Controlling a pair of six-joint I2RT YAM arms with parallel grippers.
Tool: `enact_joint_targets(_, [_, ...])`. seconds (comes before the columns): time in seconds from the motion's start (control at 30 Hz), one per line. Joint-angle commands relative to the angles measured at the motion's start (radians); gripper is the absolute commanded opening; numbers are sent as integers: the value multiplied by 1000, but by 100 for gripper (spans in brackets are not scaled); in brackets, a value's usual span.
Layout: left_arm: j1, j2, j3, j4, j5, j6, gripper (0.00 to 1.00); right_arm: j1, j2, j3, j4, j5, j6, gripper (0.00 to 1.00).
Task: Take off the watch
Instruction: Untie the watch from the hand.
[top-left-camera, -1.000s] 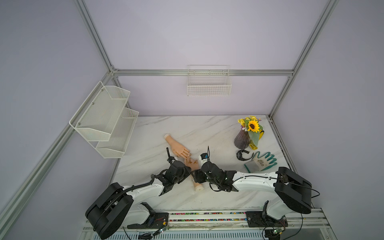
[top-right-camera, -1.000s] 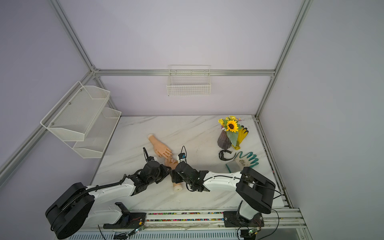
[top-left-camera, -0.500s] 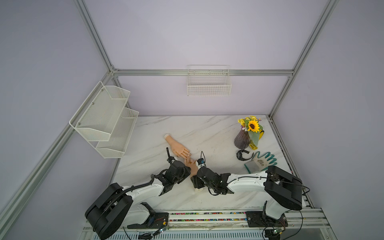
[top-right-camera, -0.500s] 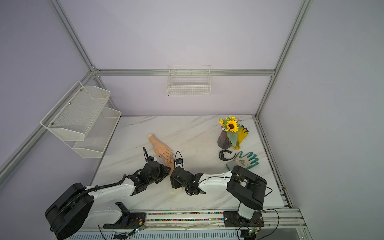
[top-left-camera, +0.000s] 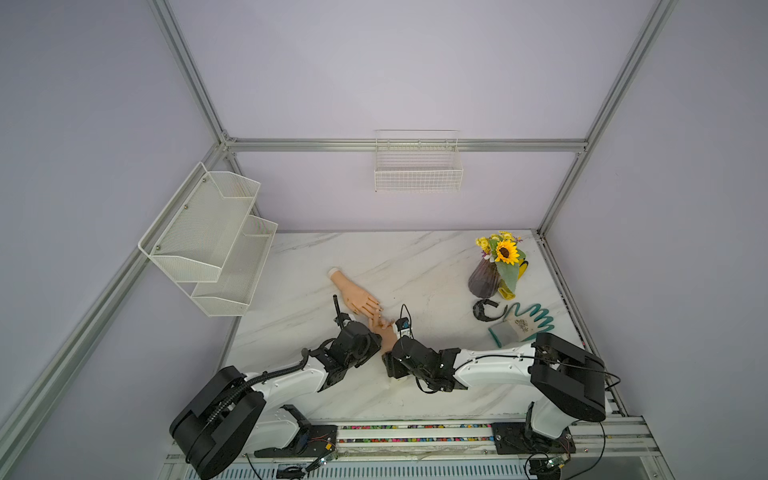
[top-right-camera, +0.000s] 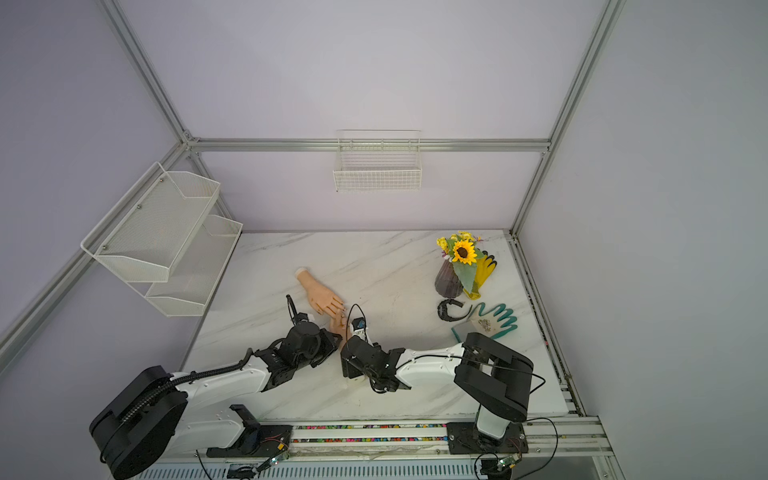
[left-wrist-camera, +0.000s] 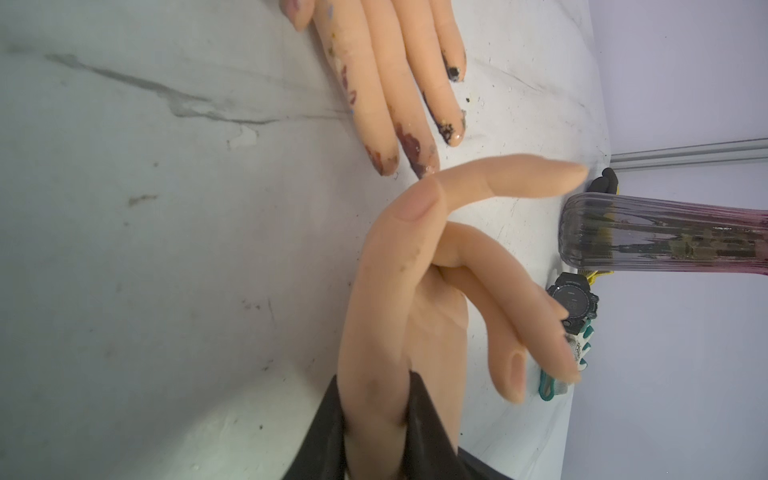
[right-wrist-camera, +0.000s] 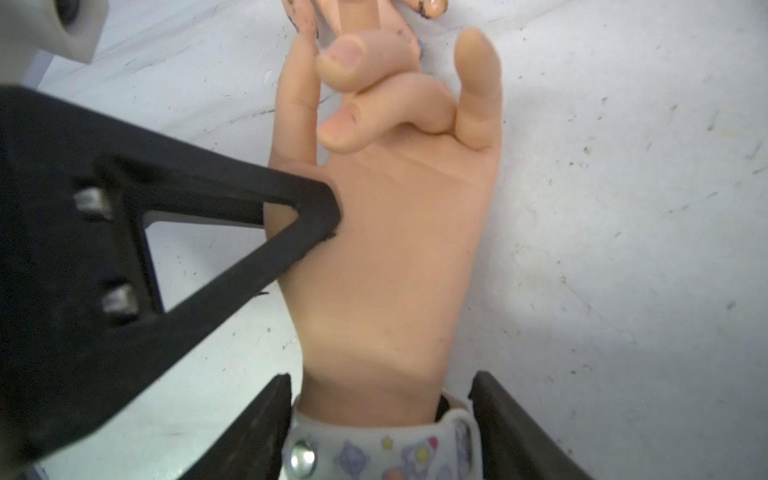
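1. table (top-left-camera: 415, 257): white marble top. My two arms reach in from the near edge and meet at its near middle.
2. near mannequin hand (right-wrist-camera: 395, 249): lies at near centre with its curled fingers pointing far. Its fingertips are just beside those of the far mannequin hand.
3. far mannequin hand (top-left-camera: 355, 293): flat on the marble just beyond, wrist toward the far left, fingertips smeared dark.
4. watch (right-wrist-camera: 374, 453): the task piece. It has a white strap printed with small coloured figures and a metal stud, and it is wrapped round the wrist of the near mannequin hand, at that hand's near end.
5. left gripper (left-wrist-camera: 374, 399): I have it clenched on the left side of the near mannequin hand, one black finger on each face.
6. right gripper (right-wrist-camera: 380, 376): its fingers stand either side of the watch strap, close against it. I cannot tell whether they squeeze or merely bracket it.
7. black watch (left-wrist-camera: 575, 303): loose at right, between the vase (top-left-camera: 482, 278) and the teal glove (top-left-camera: 528, 322).
8. sunflower (top-left-camera: 506, 251) in the vase, far right, with the yellow glove (top-right-camera: 484, 270) just behind.
9. wire basket (top-left-camera: 417, 174) on the far wall and mesh shelf (top-left-camera: 208, 232) on the left wall.
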Motion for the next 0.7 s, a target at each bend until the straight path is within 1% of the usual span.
enact_joint_targets(0.0, [0, 0, 29, -5, -22, 43, 0, 4, -31, -4, -59, 50, 9, 71])
enact_joint_targets(0.27, [1, -3, 30, -10, -22, 47, 0, -15, -75, -26, -58, 63, -1, 72])
enact_joint_targets(0.5, [1, -7, 29, -16, -25, 47, 0, -27, -99, -52, -64, 70, 1, 69])
enact_joint_targets(0.6, [0, -6, 30, -17, -27, 47, 0, -27, -99, -56, -73, 83, 1, 63])
enact_joint_targets(0.67, [1, -6, 30, -19, -28, 46, 0, -27, -99, -57, -80, 91, 1, 55])
